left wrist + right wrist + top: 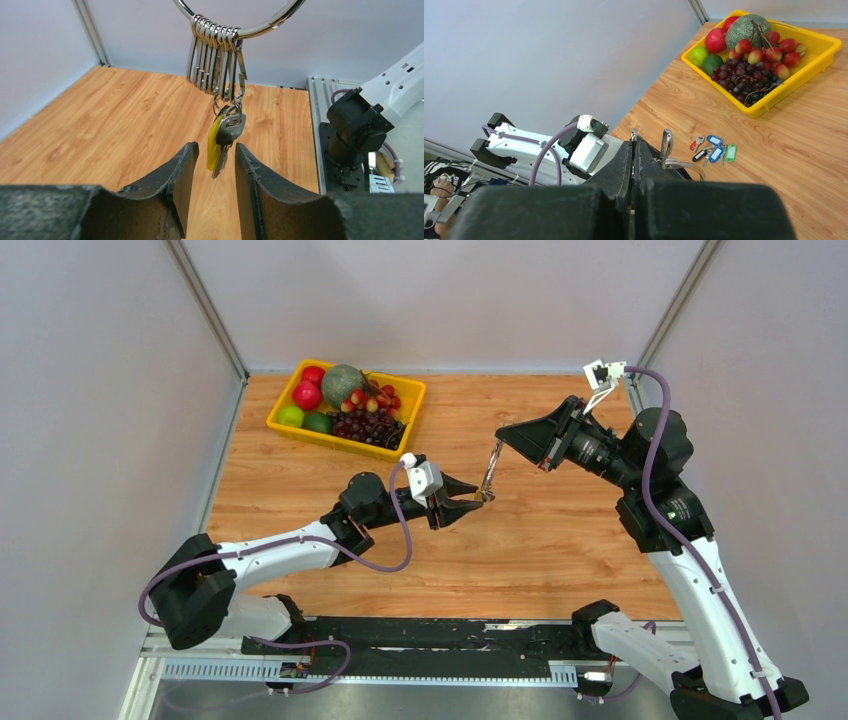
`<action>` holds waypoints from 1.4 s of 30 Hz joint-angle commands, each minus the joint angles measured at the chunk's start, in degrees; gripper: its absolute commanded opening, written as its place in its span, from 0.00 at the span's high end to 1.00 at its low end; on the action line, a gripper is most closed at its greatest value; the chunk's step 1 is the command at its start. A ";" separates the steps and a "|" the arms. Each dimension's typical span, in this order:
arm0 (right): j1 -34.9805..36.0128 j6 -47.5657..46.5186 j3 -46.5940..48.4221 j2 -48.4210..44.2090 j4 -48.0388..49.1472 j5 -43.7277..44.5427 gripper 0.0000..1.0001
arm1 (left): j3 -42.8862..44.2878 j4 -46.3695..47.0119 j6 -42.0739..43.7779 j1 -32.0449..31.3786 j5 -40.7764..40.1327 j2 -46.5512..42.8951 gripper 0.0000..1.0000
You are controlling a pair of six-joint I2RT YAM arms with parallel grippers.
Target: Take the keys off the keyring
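Observation:
The keyring (272,21) is a silver loop held up in the air, with several silver clips (212,65) hanging from it. A silver key with a yellow tag (225,135) dangles from one clip. My left gripper (215,150) is open, and the dangling key hangs between its fingertips (186,160) without touching them. My right gripper (633,146) is shut on the keyring's top, where a sliver of silver metal shows between its jaws. In the top view the ring (491,468) hangs between the right gripper (500,440) and the left gripper (480,497). Several loose keys with red, blue, black and green tags (714,150) lie on the table.
A yellow tray (283,405) of fruit and grapes stands at the back left of the wooden table (560,540). Grey walls close in the left, back and right sides. The arms' base rail (420,640) runs along the near edge.

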 commanded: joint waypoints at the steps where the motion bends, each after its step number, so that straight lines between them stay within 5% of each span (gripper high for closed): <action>1: 0.28 1.30 0.48 -0.71 2.69 -0.07 1.00 | 2.59 0.33 0.35 -0.19 2.72 -1.06 0.54; 4: 0.31 1.38 0.62 -0.63 2.74 -0.14 1.00 | 3.06 0.33 0.24 -0.28 3.31 -0.40 0.58; 7: 0.31 1.40 0.57 -0.63 2.75 -0.09 1.00 | 3.32 0.29 0.27 -0.30 3.39 -0.19 0.75; 14: 0.33 0.95 0.27 -0.84 2.75 0.06 1.00 | 3.38 -4.83 3.40 -0.33 0.98 -2.16 0.79; 16: 0.33 0.60 -0.18 -1.25 2.67 0.37 1.00 | 3.61 -8.18 6.19 -0.33 0.28 -3.45 0.89; 19: 0.36 -0.65 -2.56 -2.63 2.35 1.44 1.00 | 5.36 -16.36 8.09 -0.32 -1.64 -5.34 0.99; 28: 0.31 -5.76 -18.11 -10.35 2.36 6.01 0.96 | 16.77 -48.47 14.36 -0.43 -13.75 -9.82 1.00; 31: 0.37 -7.57 -23.36 -12.19 2.39 7.11 0.83 | 21.74 -58.86 15.38 -0.46 -17.74 -9.83 1.00; 34: 0.31 -10.54 -26.38 -13.19 2.40 6.08 0.48 | 25.21 -65.22 15.70 -0.46 -19.82 -9.84 1.00; 37: 0.33 -13.70 -27.49 -13.95 2.41 4.68 0.24 | 28.73 -70.87 15.49 -0.50 -19.80 -10.25 1.00; 42: 0.33 -16.98 -29.21 -13.81 5.45 -1.90 0.22 | 32.48 -75.78 15.59 -0.50 -16.92 -11.12 1.00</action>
